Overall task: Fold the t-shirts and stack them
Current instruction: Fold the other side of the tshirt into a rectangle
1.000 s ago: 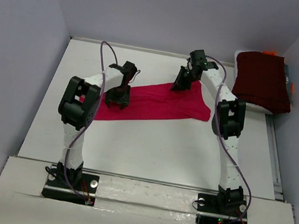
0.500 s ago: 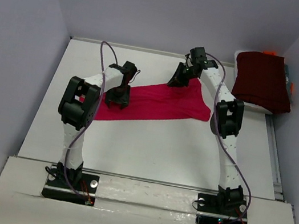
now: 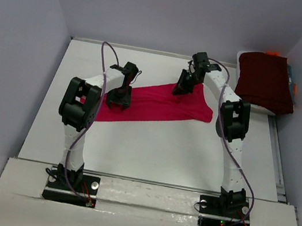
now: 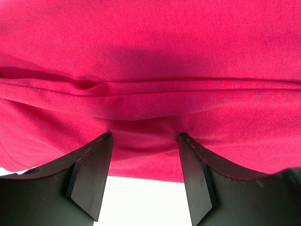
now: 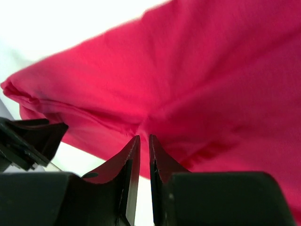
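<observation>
A crimson-pink t-shirt lies across the middle of the table as a long, lengthwise-folded band. My left gripper stands open over its near edge towards the left end. In the left wrist view the left gripper has both fingertips resting on the cloth, with a flat fold between them. My right gripper is at the shirt's far edge. In the right wrist view the right gripper is nearly closed, and the cloth lies loose below its tips. A folded dark maroon t-shirt lies at the back right.
The maroon t-shirt rests on a white pad beside the right wall, with orange and teal bits showing past it. Grey walls close in the table on the left, back and right. A raised rail runs along the table's right edge.
My right gripper swung slightly left and away along the shirt's far edge, then came back to about where it was. The left arm and the shirt have hardly moved.
</observation>
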`<state>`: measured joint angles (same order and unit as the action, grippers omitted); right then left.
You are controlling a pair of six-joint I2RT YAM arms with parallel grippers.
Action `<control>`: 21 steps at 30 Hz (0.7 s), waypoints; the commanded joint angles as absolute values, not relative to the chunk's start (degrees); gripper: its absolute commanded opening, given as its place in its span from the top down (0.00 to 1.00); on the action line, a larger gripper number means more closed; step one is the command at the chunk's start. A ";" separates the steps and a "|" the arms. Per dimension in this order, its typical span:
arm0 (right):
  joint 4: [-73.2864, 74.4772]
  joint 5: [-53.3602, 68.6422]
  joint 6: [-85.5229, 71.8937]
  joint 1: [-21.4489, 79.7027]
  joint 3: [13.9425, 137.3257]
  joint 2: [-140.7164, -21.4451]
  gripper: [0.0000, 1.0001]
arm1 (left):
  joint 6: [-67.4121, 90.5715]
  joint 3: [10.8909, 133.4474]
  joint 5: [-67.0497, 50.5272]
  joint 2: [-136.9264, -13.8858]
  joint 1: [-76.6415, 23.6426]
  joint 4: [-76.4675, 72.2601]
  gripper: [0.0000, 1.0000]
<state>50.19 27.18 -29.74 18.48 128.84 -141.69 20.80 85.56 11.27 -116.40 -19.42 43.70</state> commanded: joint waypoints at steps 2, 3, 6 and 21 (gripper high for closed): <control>50.10 22.94 -27.43 18.98 122.97 -130.44 0.80 | 20.22 83.76 11.34 -115.49 -19.69 43.33 0.31; 50.01 22.85 -27.33 18.98 122.00 -129.82 0.80 | 20.13 83.59 11.34 -115.49 -19.69 43.16 0.31; 48.96 22.24 -27.33 18.98 117.35 -126.92 0.81 | 19.95 83.06 11.51 -115.40 -19.69 42.98 0.31; 50.10 17.58 -26.63 18.98 109.42 -127.18 0.78 | 20.04 82.88 11.43 -115.66 -19.69 42.89 0.31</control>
<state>50.68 20.34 -27.79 18.48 108.95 -127.61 20.45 84.42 11.16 -115.77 -19.42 42.39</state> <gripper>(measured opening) 0.200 0.694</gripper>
